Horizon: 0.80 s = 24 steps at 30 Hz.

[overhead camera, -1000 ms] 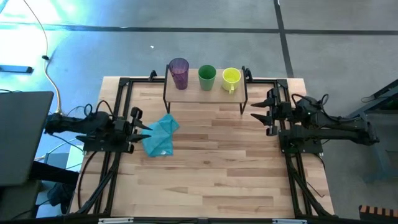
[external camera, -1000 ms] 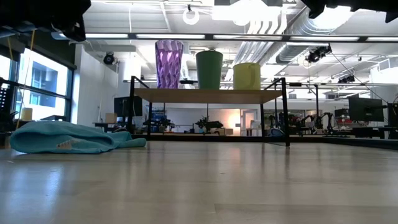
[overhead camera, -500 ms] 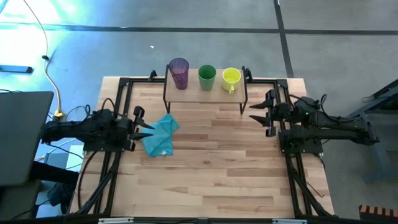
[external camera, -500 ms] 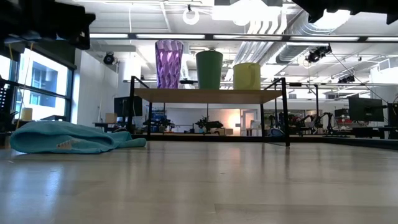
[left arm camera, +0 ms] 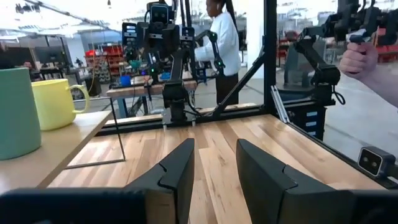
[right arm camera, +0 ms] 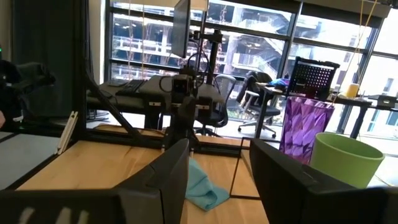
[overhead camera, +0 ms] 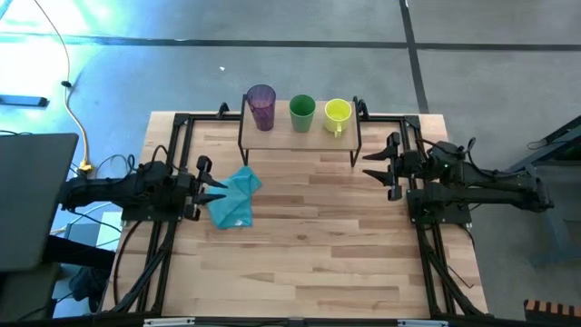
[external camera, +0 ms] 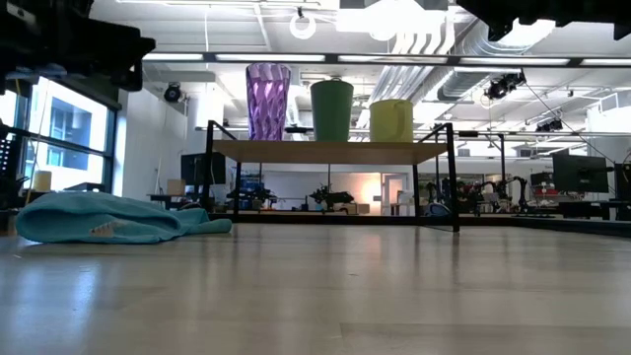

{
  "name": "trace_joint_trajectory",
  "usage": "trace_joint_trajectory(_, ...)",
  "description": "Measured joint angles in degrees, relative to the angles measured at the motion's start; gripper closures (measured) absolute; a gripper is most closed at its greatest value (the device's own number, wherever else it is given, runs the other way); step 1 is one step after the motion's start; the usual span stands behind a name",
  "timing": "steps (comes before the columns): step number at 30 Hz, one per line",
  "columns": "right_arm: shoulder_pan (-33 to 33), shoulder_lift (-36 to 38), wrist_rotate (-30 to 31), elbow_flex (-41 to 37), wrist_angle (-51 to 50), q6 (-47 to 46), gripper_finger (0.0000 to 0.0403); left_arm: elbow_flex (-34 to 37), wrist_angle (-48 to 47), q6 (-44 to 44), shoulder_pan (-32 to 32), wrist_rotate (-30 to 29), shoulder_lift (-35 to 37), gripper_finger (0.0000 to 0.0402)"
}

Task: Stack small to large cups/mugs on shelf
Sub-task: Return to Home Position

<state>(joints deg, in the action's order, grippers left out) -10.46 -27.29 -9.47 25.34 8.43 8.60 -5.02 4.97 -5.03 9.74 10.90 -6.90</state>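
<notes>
Purple tumbler (overhead camera: 261, 106), green cup (overhead camera: 301, 112), mug (overhead camera: 337, 112) on shelf (overhead camera: 300, 137) (handle hidden low) | left, right jaws apart, table (overhead camera: 309, 236) sides

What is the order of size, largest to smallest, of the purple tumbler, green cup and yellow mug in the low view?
1. purple tumbler, the tallest
2. green cup
3. yellow mug, the shortest
All stand in one row on the shelf, so nearness hardly matters.

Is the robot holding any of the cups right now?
No, nothing is held. The left gripper and right gripper are open and empty; the purple tumbler, green cup and yellow mug stand on the shelf.
</notes>
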Motion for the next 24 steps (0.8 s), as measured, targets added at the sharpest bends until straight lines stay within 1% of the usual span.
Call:
trace_joint_trajectory(3,0.00,0.00,0.02,0.00,0.00,-0.06,0.0240,4.55,4.47,0.80,0.00,0.00,2.48,0.0293)
trace_joint_trajectory(5,-0.02,0.02,0.02,0.00,0.00,-0.09,0.0240,4.52,2.27,1.04,0.00,-0.23,4.16,0.0293)
trace_joint_trajectory(8,0.00,0.09,0.02,0.00,0.00,-0.02,0.0240,4.52,1.91,1.26,0.00,-1.08,6.48,0.0293)
trace_joint_trajectory(18,0.00,0.42,-0.02,0.00,0.07,0.44,0.0240,4.50,2.44,0.56,0.00,-1.95,6.56,0.0293)
trace_joint_trajectory(24,-0.01,0.42,-0.01,0.00,-0.34,1.45,0.0240,4.50,2.08,0.63,0.00,-4.79,6.56,0.0293)
